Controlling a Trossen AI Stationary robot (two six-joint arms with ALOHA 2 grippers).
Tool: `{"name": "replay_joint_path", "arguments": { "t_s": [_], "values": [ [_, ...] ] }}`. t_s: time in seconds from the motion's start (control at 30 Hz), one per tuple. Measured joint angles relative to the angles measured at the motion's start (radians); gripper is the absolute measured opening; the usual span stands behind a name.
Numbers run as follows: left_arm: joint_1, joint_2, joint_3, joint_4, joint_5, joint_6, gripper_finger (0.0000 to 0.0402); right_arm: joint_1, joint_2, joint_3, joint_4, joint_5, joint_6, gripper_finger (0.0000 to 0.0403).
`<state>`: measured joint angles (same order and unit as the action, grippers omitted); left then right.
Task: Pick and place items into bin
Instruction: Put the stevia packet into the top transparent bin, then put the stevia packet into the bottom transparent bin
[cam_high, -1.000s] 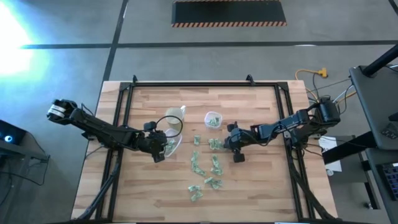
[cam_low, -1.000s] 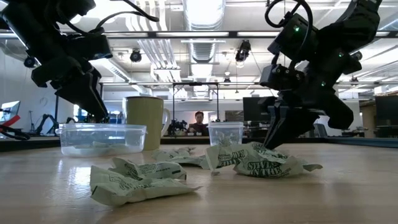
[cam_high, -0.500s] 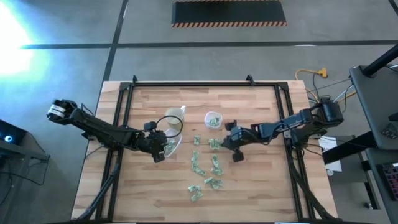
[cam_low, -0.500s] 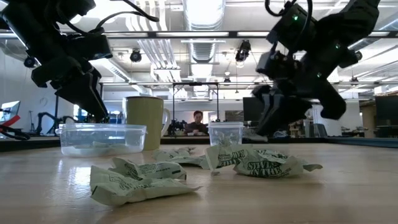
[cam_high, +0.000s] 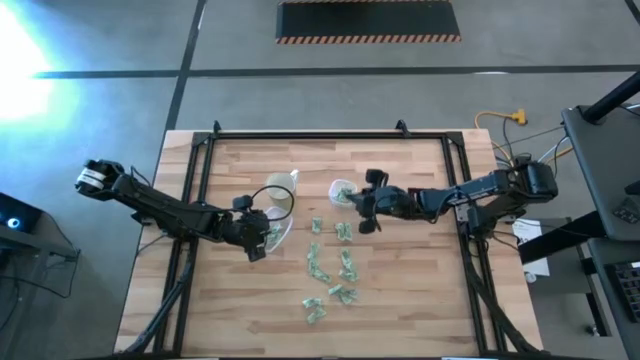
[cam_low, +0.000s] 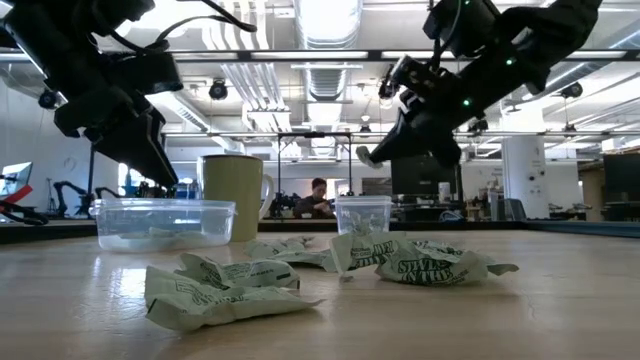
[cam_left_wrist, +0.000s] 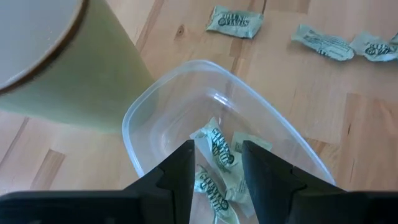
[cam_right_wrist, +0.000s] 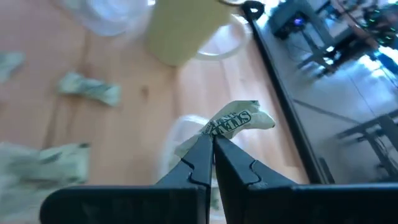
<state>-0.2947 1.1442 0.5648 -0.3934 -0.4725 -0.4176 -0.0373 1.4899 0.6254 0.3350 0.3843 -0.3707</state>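
From above: right pincer (cam_high: 352, 203) by the small tub (cam_high: 343, 190); loose packets (cam_high: 343, 262) strewn mid-desk (cam_high: 420, 290).
Low: lifted well off the desk.
Right wrist: clamped shut on a packet (cam_right_wrist: 236, 119) by its crimped edge. Looks light, soft, crinkly; pinch an edge.
Left wrist: left pincer (cam_left_wrist: 214, 163) parted, empty, over the bin (cam_left_wrist: 146, 118).
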Motion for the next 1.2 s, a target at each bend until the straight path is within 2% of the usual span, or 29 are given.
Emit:
{"name": "replay_joint_path", "arguments": {
  "t_s": [0.13, 0.27, 0.37, 0.7, 0.83, 1.1, 1.2],
  "values": [
    [0.000, 0.000, 0.000, 0.026, 0.000, 0.014, 0.0116, -0.050, 0.000, 0.000, 0.013, -0.004, 0.006, 0.0008],
    [0.000, 0.000, 0.000, 0.027, 0.000, 0.014, 0.0116, -0.092, 0.001, 0.000, 0.014, -0.105, 0.052, 0.0009],
    [0.000, 0.000, 0.000, 0.027, 0.000, 0.014, 0.0116, -0.110, 0.001, 0.000, 0.015, -0.140, 0.079, 0.0009],
    [0.000, 0.000, 0.000, 0.028, 0.000, 0.012, 0.0116, -0.118, 0.002, -0.002, 0.015, -0.153, 0.128, 0.0011],
    [0.000, 0.000, 0.000, 0.042, 0.000, 0.011, 0.0116, -0.118, 0.002, -0.004, 0.015, -0.153, 0.130, 0.0030],
    [0.000, 0.000, 0.008, 0.043, 0.000, 0.015, 0.0116, -0.118, 0.002, -0.005, 0.016, -0.149, 0.132, 0.0092],
    [0.000, 0.000, 0.030, 0.053, 0.000, 0.057, 0.0116, -0.118, 0.002, -0.005, 0.016, -0.149, 0.119, 0.0108]
  ]
}}
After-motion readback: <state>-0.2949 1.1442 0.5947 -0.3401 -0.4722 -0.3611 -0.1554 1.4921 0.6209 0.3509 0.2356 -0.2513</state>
